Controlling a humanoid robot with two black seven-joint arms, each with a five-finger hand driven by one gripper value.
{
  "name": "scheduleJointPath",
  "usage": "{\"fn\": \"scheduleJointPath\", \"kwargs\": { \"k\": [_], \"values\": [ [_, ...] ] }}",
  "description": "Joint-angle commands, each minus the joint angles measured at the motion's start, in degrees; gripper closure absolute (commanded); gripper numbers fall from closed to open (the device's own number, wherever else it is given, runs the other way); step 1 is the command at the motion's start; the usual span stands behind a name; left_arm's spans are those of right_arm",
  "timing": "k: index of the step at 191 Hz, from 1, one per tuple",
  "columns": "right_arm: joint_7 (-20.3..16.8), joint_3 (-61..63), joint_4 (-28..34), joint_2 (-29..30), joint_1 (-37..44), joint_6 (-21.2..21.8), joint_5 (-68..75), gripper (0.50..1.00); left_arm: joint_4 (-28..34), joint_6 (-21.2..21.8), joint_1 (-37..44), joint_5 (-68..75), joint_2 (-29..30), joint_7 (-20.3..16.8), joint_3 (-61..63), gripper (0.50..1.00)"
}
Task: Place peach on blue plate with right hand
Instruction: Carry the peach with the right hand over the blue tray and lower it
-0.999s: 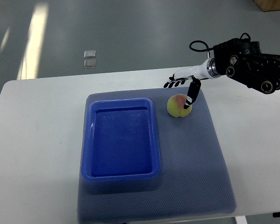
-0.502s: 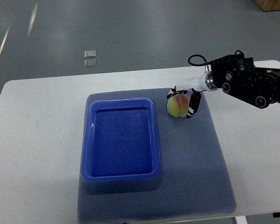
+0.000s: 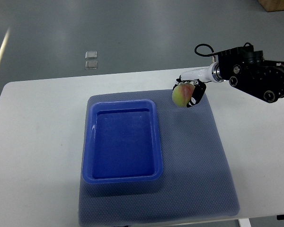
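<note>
Top view, looking steeply down on a white counter [image 3: 38, 142] carrying a grey-blue textured mat [image 3: 199, 161]. On the mat's left half, a blue plate [image 3: 86, 142], really a deep rectangular tray with rounded corners, inside bare. Right of its far corner, near the mat's far edge, a peach [image 3: 181, 95], yellow-green with a red blush on the upper side. Right hand [image 3: 188, 92] closed around the peach: dark-tipped fingers [image 3: 195, 97] curled against its right flank, a white finger arched over its far side. Faint shadow on the mat just below the fruit; whether lifted clear of the mat or resting on it, hard to tell. Peach close beside the plate's far right corner but apart from it, not over the basin. Arm entering from the right edge, black housing with round fittings [image 3: 255, 78] above the counter's far right part, a white wrist section leading to the hand, a black cable [image 3: 202, 48] looped above. Beyond the counter, grey floor with two small pale square tiles [image 3: 90, 60] one behind the other.
</note>
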Motion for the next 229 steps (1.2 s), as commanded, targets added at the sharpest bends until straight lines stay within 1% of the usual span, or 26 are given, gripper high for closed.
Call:
{"fn": "scheduleJointPath", "kwargs": {
  "k": [1, 15, 24, 25, 29, 41, 51, 52, 54, 94, 95, 106, 116, 117, 129, 139, 140, 150, 160, 161, 165, 197, 209, 210, 212, 229],
  "values": [
    [0.0, 0.1, 7.21, -7.01, 8.54, 8.01, 6.8, 1.0, 0.0, -0.03, -0.07, 0.01, 0.0, -0.01, 0.0, 0.5],
    [-0.27, -0.25, 13.36, -12.19, 14.52, 8.04, 12.87, 0.996, 0.0, -0.03, -0.07, 0.1, 0.0, -0.01, 0.09, 0.5],
    [-0.27, -0.25, 13.37, -12.2, 14.52, 8.04, 12.87, 0.996, 0.0, -0.03, -0.07, 0.1, 0.0, -0.01, 0.09, 0.5],
    [-0.35, -0.69, 17.46, -15.94, 18.18, 8.04, 15.31, 0.979, -0.09, -0.03, -0.07, 0.1, 0.0, -0.01, 0.09, 0.5],
    [-0.44, -0.78, 19.08, -17.56, 19.53, 8.04, 15.77, 0.971, -0.09, -0.03, -0.07, 0.1, 0.0, -0.01, 0.09, 0.5],
    [-0.44, -0.87, 22.77, -21.16, 22.25, 8.04, 16.04, 0.961, -0.09, -0.03, -0.07, 0.1, 0.0, -0.01, 0.09, 0.5],
    [-0.44, -0.87, 22.78, -21.17, 22.26, 8.04, 16.04, 0.961, -0.09, -0.03, -0.07, 0.1, 0.0, -0.01, 0.09, 0.5],
    [-0.53, -0.95, 25.13, -23.25, 23.65, 8.04, 16.12, 0.951, -0.09, -0.03, -0.07, 0.1, 0.0, -0.01, 0.09, 0.5],
    [-0.53, -0.96, 25.67, -23.71, 23.84, 8.04, 16.21, 0.949, -0.09, -0.03, -0.07, 0.1, 0.0, -0.01, 0.09, 0.5],
    [-1.58, -0.69, 28.05, -24.24, 24.19, 8.04, 16.56, 0.946, -0.18, -0.12, -0.07, 0.19, 0.0, -0.1, 0.09, 0.5],
    [-1.58, -0.69, 28.05, -22.59, 24.1, 8.04, 16.65, 0.946, -0.18, -0.12, -0.07, 0.19, 0.0, -0.1, 0.0, 0.5],
    [-1.67, -0.87, 27.96, -19.68, 24.01, 8.04, 16.65, 0.946, -0.18, -0.03, -0.07, 0.19, 0.0, -0.01, 0.0, 0.5],
    [-1.67, -0.87, 27.96, -19.67, 24.01, 8.04, 16.65, 0.946, -0.18, -0.03, -0.07, 0.19, 0.0, -0.01, 0.0, 0.5],
    [-1.67, -0.95, 27.44, -16.45, 23.58, 8.04, 16.74, 0.946, -0.18, -0.12, -0.07, 0.1, 0.0, -0.01, 0.0, 0.5],
    [-1.67, -1.3, 26.38, -11.6, 22.87, 8.04, 16.65, 0.946, -0.09, -0.03, -0.07, 0.1, 0.0, -0.1, 0.0, 0.5],
    [-1.67, -1.31, 26.38, -11.59, 22.87, 8.04, 16.65, 0.946, -0.09, -0.03, -0.07, 0.1, 0.0, -0.1, 0.0, 0.5],
    [-1.76, -2.35, 24.21, -7.32, 22.0, 8.04, 16.65, 0.946, -0.09, -0.03, -0.07, 0.01, 0.0, -0.01, 0.0, 0.5],
    [-1.76, -3.24, 21.55, -2.72, 20.94, 8.04, 16.48, 0.946, -0.09, -0.03, -0.07, 0.01, 0.0, -0.01, 0.0, 0.5],
    [-1.76, -3.24, 21.55, -2.71, 20.94, 8.04, 16.48, 0.946, -0.09, -0.03, -0.07, 0.01, 0.0, -0.01, 0.0, 0.5],
    [-1.67, -3.5, 18.41, 1.82, 19.2, 7.15, 15.95, 0.946, -0.09, -0.03, -0.07, 0.01, 0.0, -0.1, 0.0, 0.5],
    [-1.76, -3.5, 16.98, 3.7, 18.31, 6.8, 15.77, 0.946, -0.09, -0.03, -0.07, 0.01, 0.0, -0.01, 0.0, 0.5],
    [-1.76, -3.59, 7.58, 15.39, 12.24, 4.42, 14.72, 0.946, -0.18, -0.03, -0.07, 0.01, 0.0, -0.01, 0.0, 0.5],
    [-1.76, -3.59, 7.04, 15.92, 11.8, 4.25, 14.37, 0.946, -0.18, -0.03, -0.07, 0.01, 0.0, -0.01, 0.0, 0.5],
    [-1.76, -3.5, 4.78, 18.45, 9.8, 3.55, 12.28, 0.928, -0.18, -0.03, -0.07, 0.01, 0.0, -0.01, 0.0, 0.5],
    [-1.76, -3.5, 4.24, 19.08, 9.34, 3.45, 11.65, 0.918, -0.18, -0.03, -0.07, 0.01, 0.0, -0.01, 0.0, 0.5],
    [-1.67, -3.33, 1.51, 20.58, 6.35, 3.28, 8.66, 0.865, -0.09, -0.03, 0.02, 0.01, 0.0, -0.01, 0.0, 0.5]
  ]
}}
